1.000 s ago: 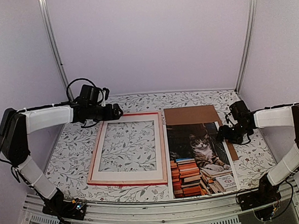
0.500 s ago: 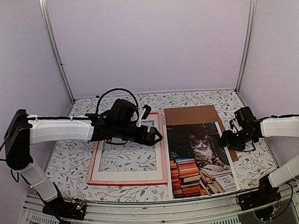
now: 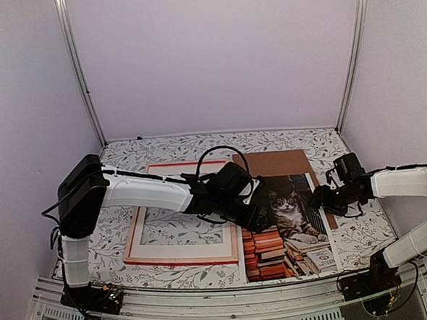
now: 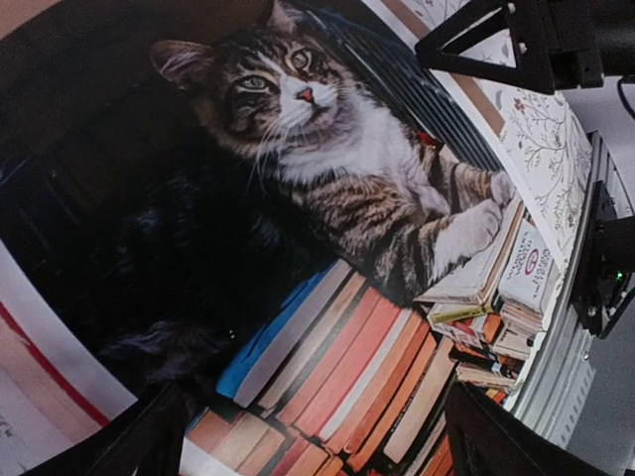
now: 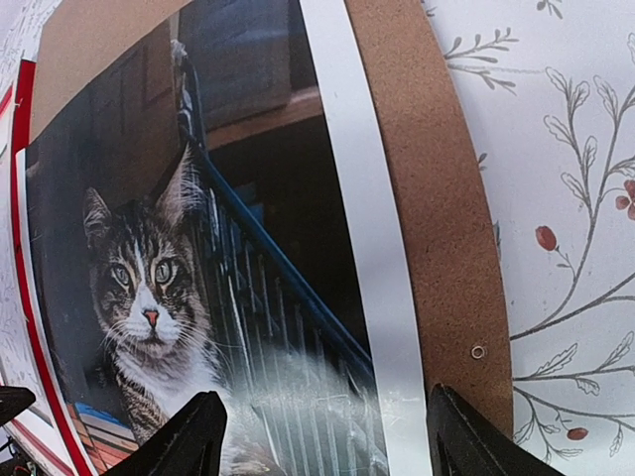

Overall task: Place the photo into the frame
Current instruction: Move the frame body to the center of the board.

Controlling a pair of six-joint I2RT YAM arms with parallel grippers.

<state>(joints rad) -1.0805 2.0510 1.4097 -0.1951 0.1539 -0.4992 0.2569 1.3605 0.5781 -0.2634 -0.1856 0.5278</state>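
The photo [image 3: 287, 232], a tabby cat above stacked books, lies flat on the table right of centre, on a brown backing board [image 3: 272, 162]. The red frame [image 3: 183, 261] lies flat to its left with a white mat board [image 3: 148, 211] in it. My left gripper [image 3: 264, 218] is open and empty, low over the photo's left part. In the left wrist view the photo [image 4: 327, 198] fills the picture between the fingertips [image 4: 139, 446]. My right gripper [image 3: 319, 197] is open and empty over the photo's right edge [image 5: 367, 297], one fingertip [image 5: 476, 436] above the backing board [image 5: 427, 198].
The floral tablecloth [image 3: 363, 230] covers the table. Pale walls and metal posts [image 3: 78, 74] close in the back and sides. The left arm [image 3: 150, 193] stretches across the frame. The frame's red rail [image 5: 20, 198] shows at the left of the right wrist view.
My left arm has swung right from the frame's far left corner, across the frame, to over the photo's left part. My right gripper has shifted slightly nearer over the photo's right edge.
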